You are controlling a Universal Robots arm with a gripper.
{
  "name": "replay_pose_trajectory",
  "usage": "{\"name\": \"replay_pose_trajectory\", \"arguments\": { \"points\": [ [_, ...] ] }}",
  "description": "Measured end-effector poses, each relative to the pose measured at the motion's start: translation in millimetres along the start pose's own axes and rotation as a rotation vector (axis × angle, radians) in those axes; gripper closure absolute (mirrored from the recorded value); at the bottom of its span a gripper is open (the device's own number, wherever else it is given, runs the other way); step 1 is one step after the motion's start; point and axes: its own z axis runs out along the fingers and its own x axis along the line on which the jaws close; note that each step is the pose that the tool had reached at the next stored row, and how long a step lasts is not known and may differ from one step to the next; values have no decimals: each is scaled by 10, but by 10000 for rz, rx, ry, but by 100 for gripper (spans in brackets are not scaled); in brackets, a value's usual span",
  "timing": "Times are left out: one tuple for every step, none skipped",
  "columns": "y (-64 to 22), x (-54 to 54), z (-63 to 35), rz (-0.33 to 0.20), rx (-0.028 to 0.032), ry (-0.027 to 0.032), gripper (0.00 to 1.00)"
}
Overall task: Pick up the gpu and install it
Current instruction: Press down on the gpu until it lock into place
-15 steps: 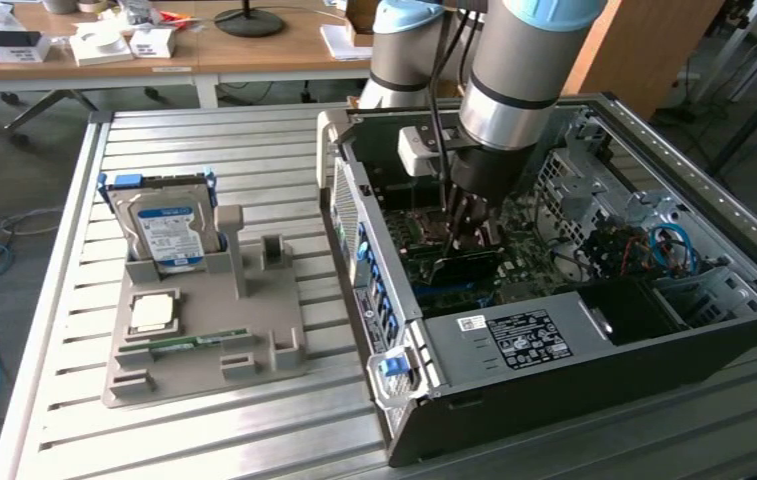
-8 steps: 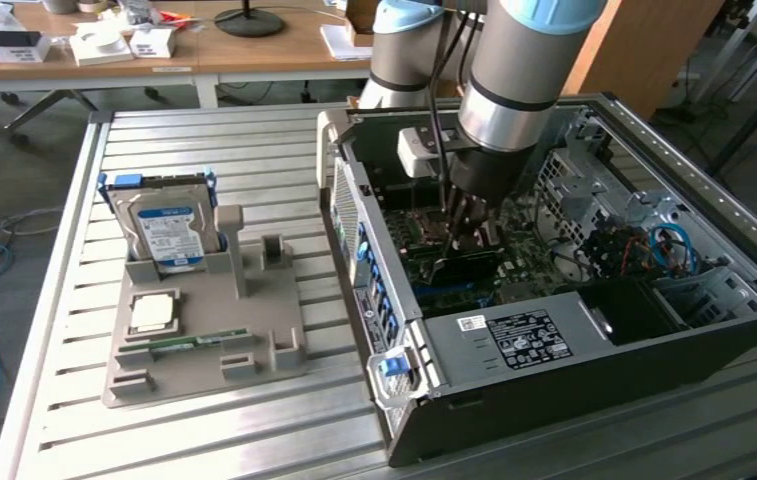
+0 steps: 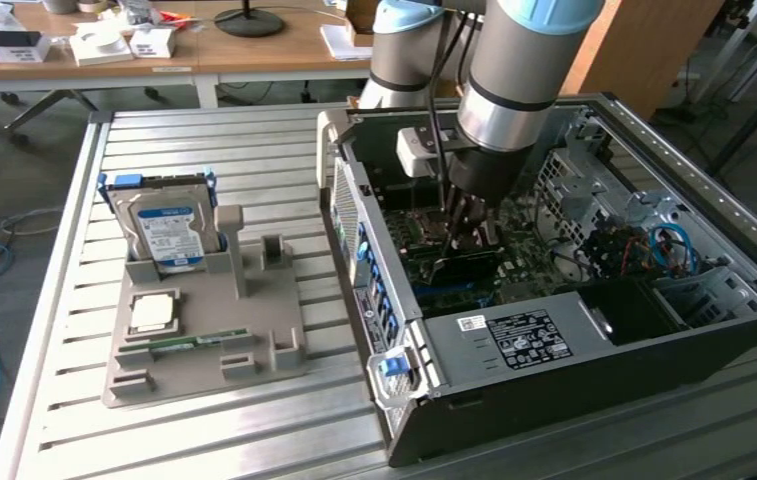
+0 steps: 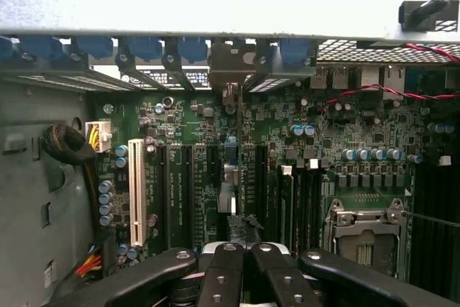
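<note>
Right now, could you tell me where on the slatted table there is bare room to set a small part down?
Bare slats run along the table edge in front of the grey holder, and behind the hard drive toward the desk. There is a narrow bare strip between holder and PC case, but it is crowded inside the case, where the gripper is working.
</note>
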Motion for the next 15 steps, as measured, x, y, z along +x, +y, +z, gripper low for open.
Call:
{"name": "replay_pose_trajectory", "arguments": {
  "points": [
    [0, 0, 8, 1, 0, -12, 89],
    [1, 0, 17, 2, 1, -24, 89],
    [1, 1, 25, 3, 1, -32, 89],
    [1, 1, 28, 2, 0, -31, 89],
    [1, 1, 28, 2, -2, -29, 89],
    [1, 1, 31, 2, -1, -34, 89],
    [0, 0, 36, 1, 0, -45, 89],
    [0, -3, 40, 1, -1, -54, 89],
    [0, -6, 44, 0, -1, -60, 89],
    [1, -11, 48, 1, -1, -66, 89],
    [1, -16, 52, 1, 0, -71, 89],
    [2, -21, 55, 2, -1, -75, 89],
    [2, -25, 56, 2, -1, -74, 89],
    [1, -30, 58, 2, -1, -74, 89],
    [2, -36, 60, 2, -1, -74, 89]
  ]
}}
